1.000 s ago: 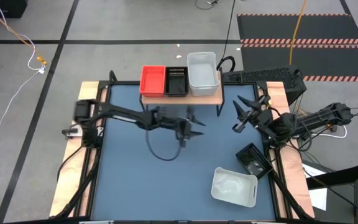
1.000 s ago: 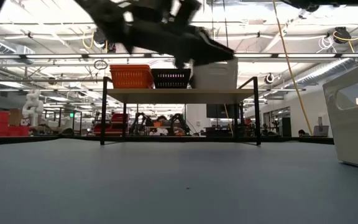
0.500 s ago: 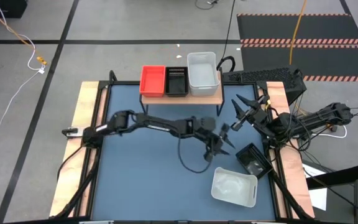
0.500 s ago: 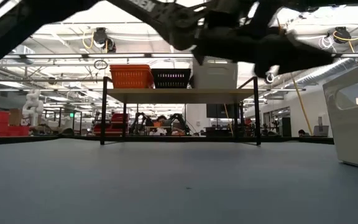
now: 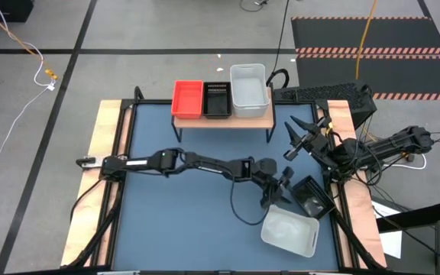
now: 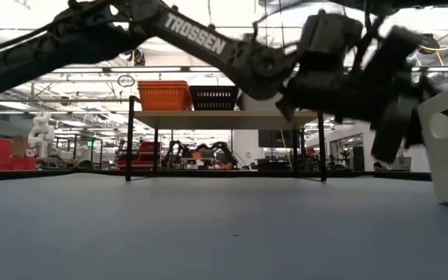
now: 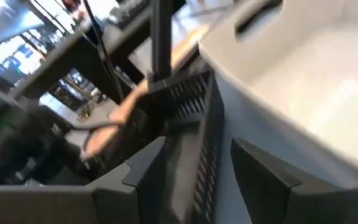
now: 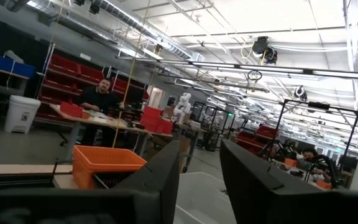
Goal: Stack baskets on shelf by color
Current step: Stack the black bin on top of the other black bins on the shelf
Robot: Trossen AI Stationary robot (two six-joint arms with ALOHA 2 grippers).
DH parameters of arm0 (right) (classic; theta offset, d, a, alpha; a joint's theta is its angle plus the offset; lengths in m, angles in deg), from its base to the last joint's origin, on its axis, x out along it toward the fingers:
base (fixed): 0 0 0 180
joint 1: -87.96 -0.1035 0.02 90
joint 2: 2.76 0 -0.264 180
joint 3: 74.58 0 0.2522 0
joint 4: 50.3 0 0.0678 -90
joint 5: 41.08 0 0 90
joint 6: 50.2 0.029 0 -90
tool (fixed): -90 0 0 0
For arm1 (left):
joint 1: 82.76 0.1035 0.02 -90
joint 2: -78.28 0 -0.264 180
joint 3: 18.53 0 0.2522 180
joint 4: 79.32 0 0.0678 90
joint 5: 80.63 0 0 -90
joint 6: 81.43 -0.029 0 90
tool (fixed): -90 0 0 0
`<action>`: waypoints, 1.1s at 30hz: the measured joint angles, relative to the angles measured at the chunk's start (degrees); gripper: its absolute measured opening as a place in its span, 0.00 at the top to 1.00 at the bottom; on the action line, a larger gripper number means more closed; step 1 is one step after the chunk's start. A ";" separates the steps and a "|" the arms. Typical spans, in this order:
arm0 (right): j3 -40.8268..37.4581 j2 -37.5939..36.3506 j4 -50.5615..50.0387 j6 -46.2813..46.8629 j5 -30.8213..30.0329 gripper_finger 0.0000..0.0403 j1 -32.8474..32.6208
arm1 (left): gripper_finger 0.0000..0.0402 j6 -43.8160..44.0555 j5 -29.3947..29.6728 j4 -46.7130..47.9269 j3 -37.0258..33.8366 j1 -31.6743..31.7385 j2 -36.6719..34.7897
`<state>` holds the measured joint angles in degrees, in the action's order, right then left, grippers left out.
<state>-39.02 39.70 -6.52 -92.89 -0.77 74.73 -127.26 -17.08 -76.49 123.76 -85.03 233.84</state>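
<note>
The shelf (image 5: 221, 116) at the table's far edge carries a red basket (image 5: 188, 98), a black basket (image 5: 217, 99) and a white basket (image 5: 249, 90) side by side. A loose black slotted basket (image 5: 310, 197) lies by the table's right edge. A loose white basket (image 5: 288, 231) sits nearer the front. My left gripper (image 5: 283, 186) is stretched across the table, low and open. It stands just short of the black basket (image 7: 191, 140), with the white one (image 7: 309, 81) beside it. My right gripper (image 5: 298, 140) hangs raised and open near the right edge.
The blue table top (image 5: 189, 221) lies bare to the left of and in front of my left arm. Wooden side rails (image 5: 101, 176) border it. A cable loop (image 5: 243, 210) hangs under the left arm. A dark keyboard-like object (image 5: 319, 93) lies beyond the shelf's right end.
My left gripper has swept from in front of the shelf toward the table's right and near edges, sinking low. It now stands at the loose black and white baskets, with its fingers still apart. The loose white basket has shifted slightly to the right; the other baskets have not moved.
</note>
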 joint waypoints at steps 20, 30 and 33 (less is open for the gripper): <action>0.00 -0.02 0.02 0.02 0.00 0.73 0.00 | 0.73 -6.52 6.24 -0.69 0.35 0.96 2.72; -0.02 0.00 -0.23 1.29 0.02 0.73 0.00 | 0.96 -8.06 12.03 2.14 0.20 0.69 1.20; -0.02 -0.02 -0.89 1.29 0.00 0.73 0.00 | 0.93 -8.10 17.99 6.22 0.19 0.27 -1.12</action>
<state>-39.04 39.68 -7.41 -91.60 -0.77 74.73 -135.36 0.91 -70.27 123.95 -84.76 232.72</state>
